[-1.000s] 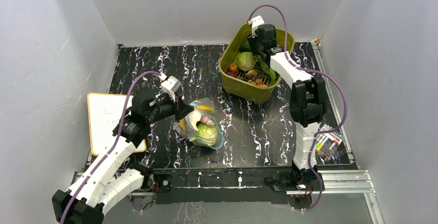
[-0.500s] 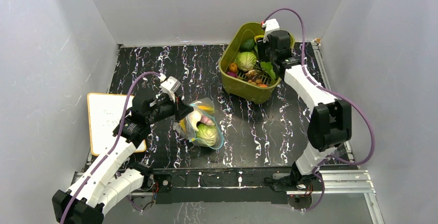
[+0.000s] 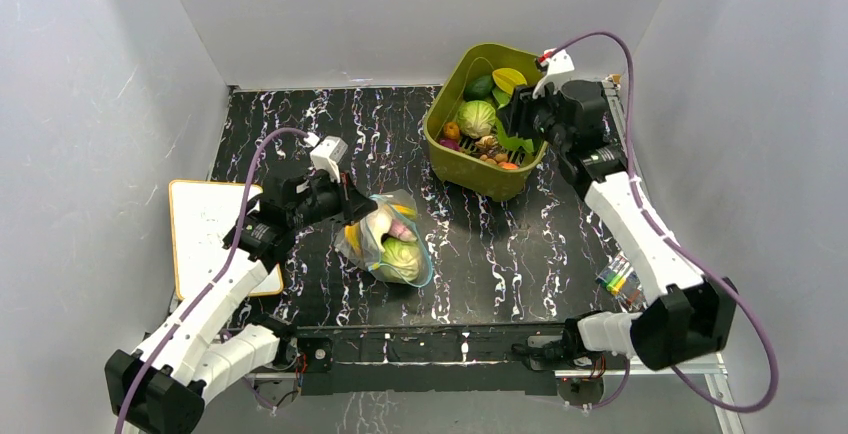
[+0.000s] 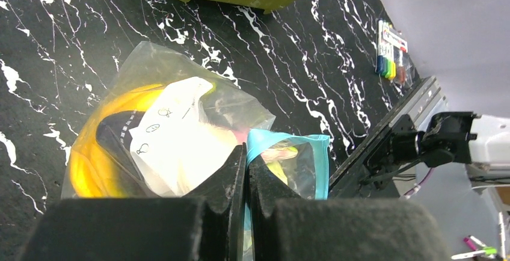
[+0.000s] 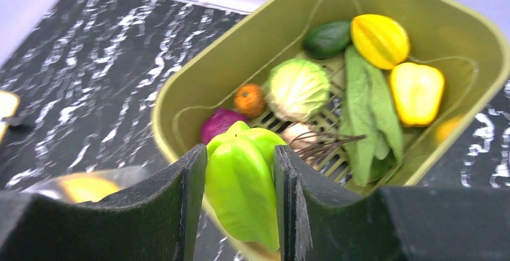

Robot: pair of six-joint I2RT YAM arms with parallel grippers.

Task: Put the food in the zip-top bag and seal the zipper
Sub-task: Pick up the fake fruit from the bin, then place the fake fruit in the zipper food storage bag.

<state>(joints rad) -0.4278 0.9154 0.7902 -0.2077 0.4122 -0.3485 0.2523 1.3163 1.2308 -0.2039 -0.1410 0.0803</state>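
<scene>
Swung rightward since a second ago, the right pincer (image 5: pixel 239 159), half open, clamps a green ridged fruit (image 5: pixel 243 204). Just beyond it lies the olive tub (image 5: pixel 180 92) of food (image 5: pixel 298 89). Fully closed, the left pincer (image 4: pixel 245 156) pinches the zip-top bag (image 4: pixel 168 122) at its zipper (image 4: pixel 288 136), and the bag spreads ahead on the tabletop (image 4: pixel 60 32).

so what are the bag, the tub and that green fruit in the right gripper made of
Bag: thin clear plastic film, glossy; it crinkles and the contents show through.
Tub: rigid moulded plastic, olive, dull sheen, with a slotted floor.
Green fruit: smooth, faintly shiny, ridged; probably plastic or foam, the look leaves that open.
</scene>
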